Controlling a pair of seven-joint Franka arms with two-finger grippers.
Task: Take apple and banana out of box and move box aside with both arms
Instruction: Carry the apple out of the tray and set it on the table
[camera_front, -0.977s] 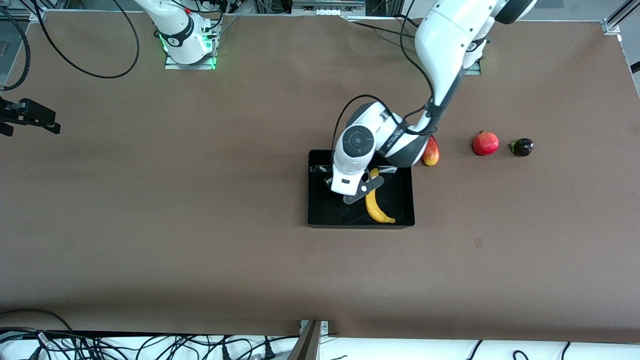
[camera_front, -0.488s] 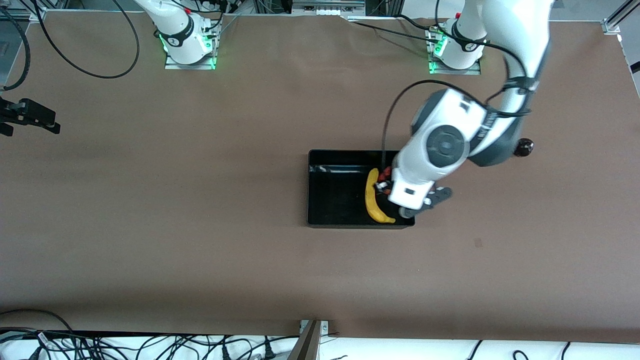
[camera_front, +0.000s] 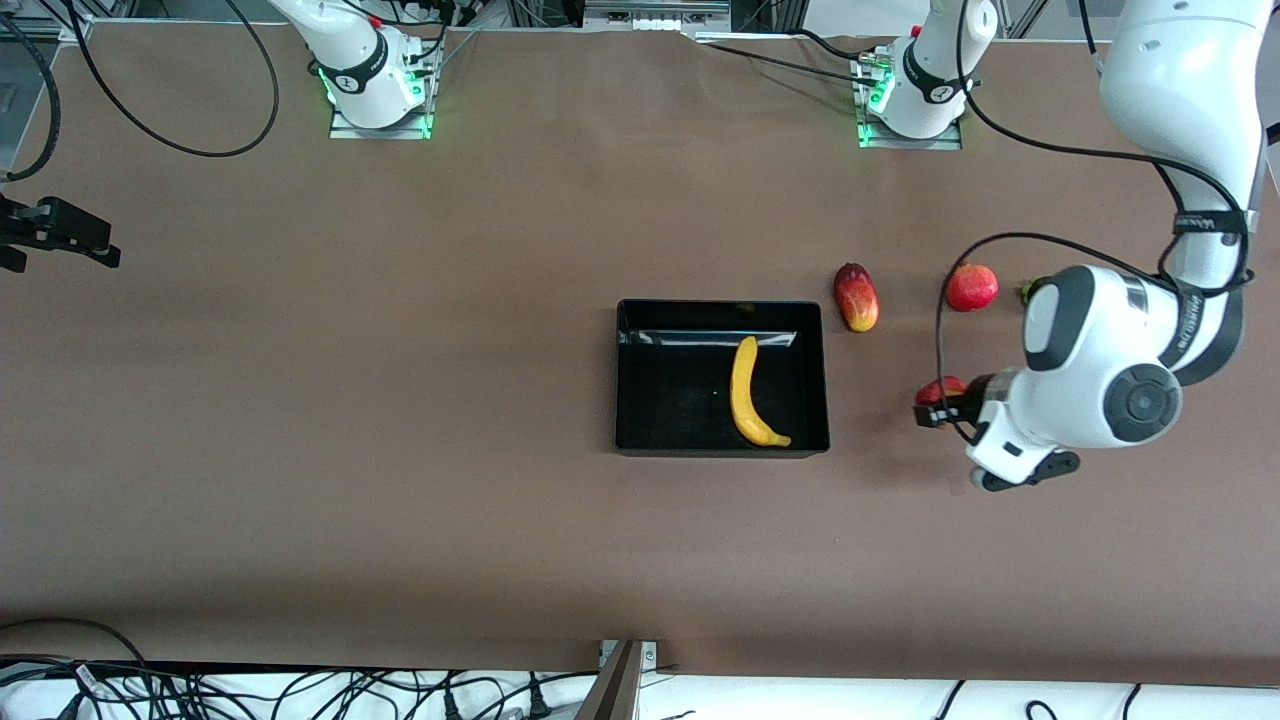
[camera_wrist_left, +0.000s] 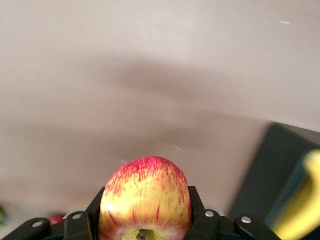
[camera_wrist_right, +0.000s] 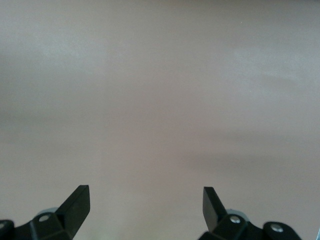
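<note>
While my left gripper (camera_front: 937, 408) carries the apple (camera_wrist_left: 145, 197) clamped over bare table (camera_front: 400, 400), the banana (camera_front: 748, 392) lies in the box (camera_front: 722, 447), unmoved; my right gripper (camera_wrist_right: 146, 205) waits, spread wide.

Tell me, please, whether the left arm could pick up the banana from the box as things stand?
Probably not yet: the left end effector is shut on the apple, over bare table beside the box. The banana itself lies uncovered, so the way is otherwise free.
</note>
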